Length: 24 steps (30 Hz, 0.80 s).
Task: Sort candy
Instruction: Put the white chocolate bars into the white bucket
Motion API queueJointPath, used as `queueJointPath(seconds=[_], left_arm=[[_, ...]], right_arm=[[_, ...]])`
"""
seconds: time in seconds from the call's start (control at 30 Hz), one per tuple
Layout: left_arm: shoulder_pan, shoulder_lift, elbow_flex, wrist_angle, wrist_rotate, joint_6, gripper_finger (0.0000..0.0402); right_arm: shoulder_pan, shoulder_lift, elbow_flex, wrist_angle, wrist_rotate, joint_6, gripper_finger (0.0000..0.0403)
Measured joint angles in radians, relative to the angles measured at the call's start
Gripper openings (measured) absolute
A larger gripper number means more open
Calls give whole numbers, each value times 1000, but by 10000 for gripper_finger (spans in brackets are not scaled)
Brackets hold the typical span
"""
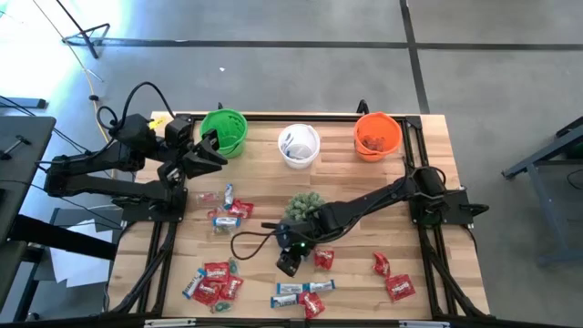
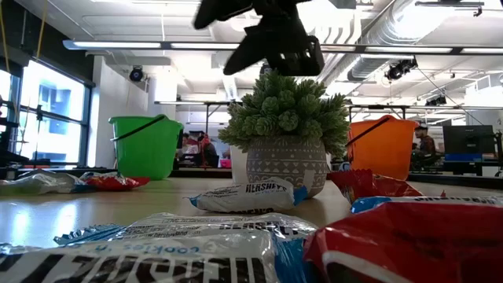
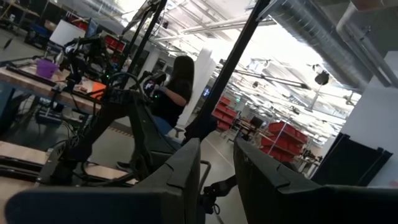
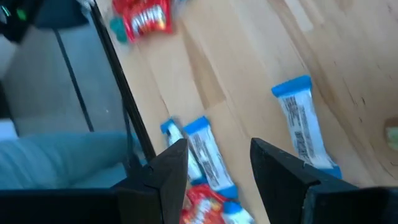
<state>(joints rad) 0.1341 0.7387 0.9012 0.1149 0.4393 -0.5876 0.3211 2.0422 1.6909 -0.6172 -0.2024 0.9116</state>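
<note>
- Tabletop (image 1: pixel 437 173) is butcher-block wood with three cups along the 12 o'clock edge: green cup (image 1: pixel 224 130) around 11, white cup (image 1: pixel 299 144) at 12, orange cup (image 1: pixel 377 135) around 1.
- The spiky green plant (image 1: pixel 304 206) sits pretty much dead center; in the low view it's in a patterned pot.
- Candy is scattered all over the near half. There's a red and blue-white clump (image 1: pixel 228 210) at about 9 o'clock from the plant, a red pile (image 1: pixel 213 282) at 7, some blue-white bars (image 1: pixel 296 292) at 6, and loose red ones (image 1: pixel 393 278) at 4 to 5.
- Right hand (image 1: pixel 288 262) is stretched across from the 3 o'clock side and hangs low just off the plant at 6 to 7 o'clock, right next to a red candy (image 1: pixel 323 260). Fingers are spread fairly wide with nothing between them; its wrist view looks down on bare wood and blue-white bars past the fingers (image 4: pixel 168 171).
- Left hand (image 1: pixel 208 153) is up at 10 o'clock beside the green cup, off the tabletop surface. Its fingers (image 3: pixel 186 174) show a narrow gap and no candy in it.
- A person is visible in the room behind, from the left wrist view.
</note>
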Motion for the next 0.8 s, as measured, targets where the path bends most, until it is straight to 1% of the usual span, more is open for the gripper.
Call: queueJointPath(seconds=[0.2,0.37,0.6,0.8], left_arm=[[0,0,0,-19,-2,23,82],[0,0,0,-22,-3,32,82],[0,0,0,-22,-3,31,82],[0,0,0,-22,-4,-5,82]], right_arm=[[-1,0,0,-130,-8,-133,170],[-1,0,0,-239,46,-199,170],[8,0,0,-231,116,-346,170],[23,14,0,-193,114,-362,170]])
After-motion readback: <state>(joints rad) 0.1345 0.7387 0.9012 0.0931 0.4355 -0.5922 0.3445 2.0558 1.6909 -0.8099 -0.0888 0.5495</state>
